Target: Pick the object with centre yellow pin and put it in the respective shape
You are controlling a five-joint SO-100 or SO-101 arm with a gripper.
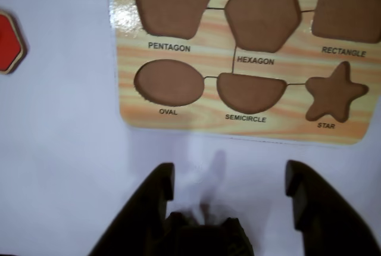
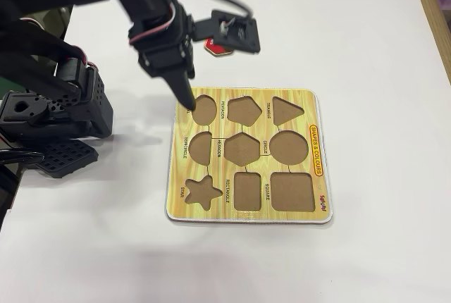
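The object with centre yellow pin, a red hexagonal piece (image 1: 8, 41) with tan edges, lies on the white table at the left edge of the wrist view, cut off by the frame. In the fixed view only a red sliver of it (image 2: 215, 48) shows behind the wrist camera, and its pin is hidden. The respective shape, the brown recess labelled HEXAGON (image 1: 262, 12) (image 2: 242, 148), sits mid-board and holds nothing. My gripper (image 1: 230, 177) (image 2: 186, 100) is open and holds nothing. It hovers over the table just off the board edge by the oval recess.
The yellow wood-grain board (image 1: 217, 50) (image 2: 294, 96) carries nine brown recesses, none with a piece in it. The pentagon (image 1: 171, 1) and semicircle (image 1: 251, 91) recesses adjoin the hexagon. The arm's black base (image 2: 56, 113) stands to the left of the board. White table surrounds everything.
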